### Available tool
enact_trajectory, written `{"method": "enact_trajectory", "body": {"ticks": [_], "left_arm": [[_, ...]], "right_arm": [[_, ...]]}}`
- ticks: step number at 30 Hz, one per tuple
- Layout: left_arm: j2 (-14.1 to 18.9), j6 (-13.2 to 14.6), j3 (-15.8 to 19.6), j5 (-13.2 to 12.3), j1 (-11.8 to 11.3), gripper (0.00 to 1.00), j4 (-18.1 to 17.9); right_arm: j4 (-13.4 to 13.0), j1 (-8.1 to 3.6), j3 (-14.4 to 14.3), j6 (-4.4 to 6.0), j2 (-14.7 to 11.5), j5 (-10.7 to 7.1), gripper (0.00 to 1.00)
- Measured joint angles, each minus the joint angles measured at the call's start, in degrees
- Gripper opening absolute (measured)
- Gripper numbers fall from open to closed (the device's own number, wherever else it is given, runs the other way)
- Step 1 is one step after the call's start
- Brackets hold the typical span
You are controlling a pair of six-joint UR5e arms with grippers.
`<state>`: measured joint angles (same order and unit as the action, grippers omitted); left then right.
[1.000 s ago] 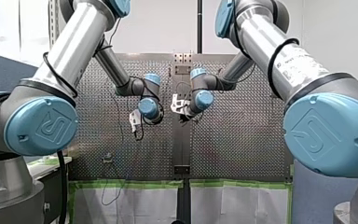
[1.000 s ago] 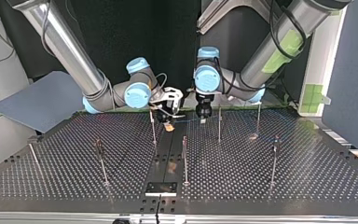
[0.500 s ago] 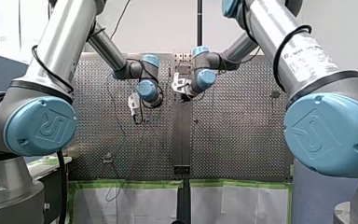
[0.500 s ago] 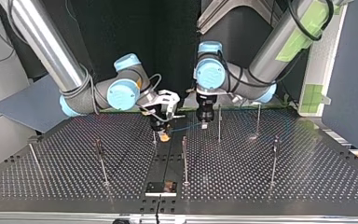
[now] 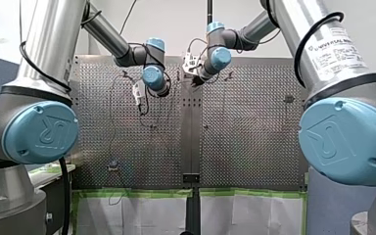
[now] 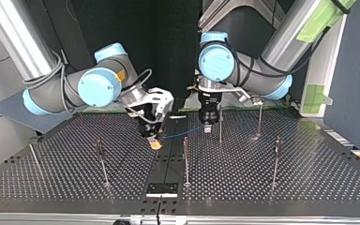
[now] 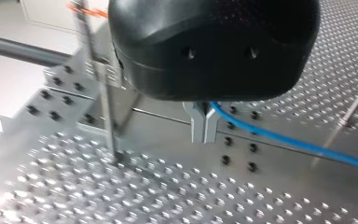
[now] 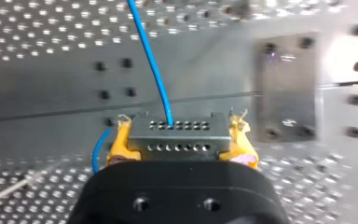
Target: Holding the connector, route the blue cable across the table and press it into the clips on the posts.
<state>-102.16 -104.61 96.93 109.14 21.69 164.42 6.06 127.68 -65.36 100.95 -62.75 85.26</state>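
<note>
1. right hand (image 8: 179, 140) is clenched on the connector (image 8: 177, 127), with yellow pads at its two ends. the hold looks shallow, so a hard tug along the cable (image 8: 153, 60) could twist the connector or drag it out.
2. left hand (image 7: 204, 135) has its metal fingers closed on the cable. if it pinches instead of letting the cable slide, the span between the hands could go taut and strain the joint at the connector.
3. the cable hangs between the hands above the bench (image 6: 272, 192), in no clip that i can see.
4. a post (image 6: 220, 125) stands just beside the left hand. a sideways sweep could bend it, or the cable could ride past its clip unseated.
</note>
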Motion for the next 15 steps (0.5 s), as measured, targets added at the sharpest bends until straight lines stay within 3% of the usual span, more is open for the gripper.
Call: {"method": "enact_trajectory", "body": {"ticks": [11, 15], "left_arm": [[6.25, 0.97, -0.73, -0.27, 0.2, 0.0, 4.16], [8.28, 0.95, -1.08, -1.9, 0.19, 0.0, 3.97]], "right_arm": [[1.77, -0.88, -1.06, -0.2, -5.73, 0.0, 0.0], [2.11, -1.23, -1.85, -0.29, -8.09, 0.0, 0.0]]}}
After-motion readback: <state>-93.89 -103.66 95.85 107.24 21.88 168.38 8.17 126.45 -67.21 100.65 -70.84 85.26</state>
